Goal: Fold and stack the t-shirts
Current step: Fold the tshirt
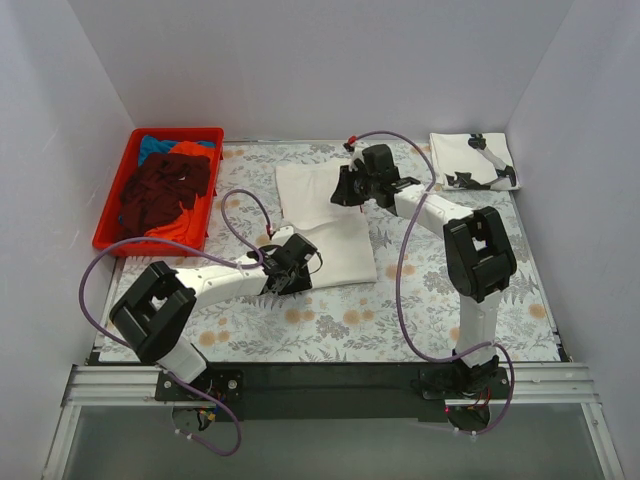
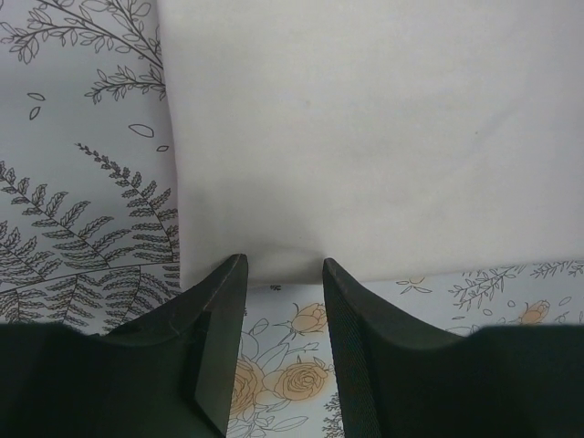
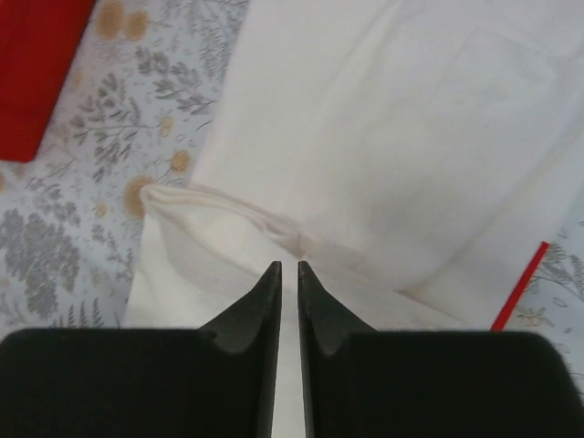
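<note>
A white t-shirt (image 1: 325, 225) lies partly folded at the middle of the floral table cover. My left gripper (image 1: 290, 262) is at its near left edge, open; in the left wrist view (image 2: 283, 269) the fingertips reach the shirt's (image 2: 383, 137) hem and it shows between them, with table below it. My right gripper (image 1: 345, 188) is above the shirt's far half. In the right wrist view (image 3: 287, 266) the jaws are nearly together in the air above a fold of the white cloth (image 3: 383, 137). A folded white t-shirt with black print (image 1: 473, 160) lies at the back right.
A red crate (image 1: 205, 205) at the back left holds maroon (image 1: 165, 190), orange and blue tees; its corner (image 3: 36, 64) shows in the right wrist view. A thin red strip (image 3: 518, 287) shows at the shirt's edge. White walls enclose the table.
</note>
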You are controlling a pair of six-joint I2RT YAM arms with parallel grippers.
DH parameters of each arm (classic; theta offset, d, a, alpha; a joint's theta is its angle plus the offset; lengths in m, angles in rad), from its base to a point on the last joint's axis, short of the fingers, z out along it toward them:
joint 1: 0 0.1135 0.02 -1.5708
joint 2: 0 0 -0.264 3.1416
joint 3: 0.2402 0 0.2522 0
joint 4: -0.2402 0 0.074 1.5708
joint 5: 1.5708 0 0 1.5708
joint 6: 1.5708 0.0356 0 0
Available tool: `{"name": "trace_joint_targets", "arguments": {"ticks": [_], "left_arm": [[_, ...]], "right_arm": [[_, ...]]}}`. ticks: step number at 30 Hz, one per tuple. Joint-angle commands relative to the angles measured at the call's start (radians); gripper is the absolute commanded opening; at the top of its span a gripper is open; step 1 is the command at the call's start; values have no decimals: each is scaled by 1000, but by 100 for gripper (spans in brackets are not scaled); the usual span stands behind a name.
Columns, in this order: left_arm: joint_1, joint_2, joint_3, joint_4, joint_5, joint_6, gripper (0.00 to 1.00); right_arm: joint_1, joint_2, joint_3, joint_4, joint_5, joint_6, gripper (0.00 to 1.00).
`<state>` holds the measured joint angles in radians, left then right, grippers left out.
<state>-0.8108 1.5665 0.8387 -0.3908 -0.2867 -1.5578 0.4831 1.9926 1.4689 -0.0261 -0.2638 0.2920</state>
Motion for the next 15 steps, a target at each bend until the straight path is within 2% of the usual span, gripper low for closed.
{"name": "trace_joint_targets", "arguments": {"ticks": [1,3,6,8,11,15], "left_arm": [[-8,-39,-29,-57,11,-21,38],[-7,-48,-27,-57,8,-22,38],[-7,-59,-27,-49,3,-22,38],[-8,-57,-30,-46,-9,-24,38],[-8,-51,-29,-46,-19,-22,38],[-7,-49,-6,-51,-31,-21,38]], "right_arm": [[18,-90,-97,83,-202,22,18],[17,-147,-235,174,-273,59,18],[18,-149,-303,209,-383,68,19],[20,-104,-297,222,-470,68,19],[23,-26,-269,238,-517,72,19],[22,93,-132,249,-534,98,19]]}}
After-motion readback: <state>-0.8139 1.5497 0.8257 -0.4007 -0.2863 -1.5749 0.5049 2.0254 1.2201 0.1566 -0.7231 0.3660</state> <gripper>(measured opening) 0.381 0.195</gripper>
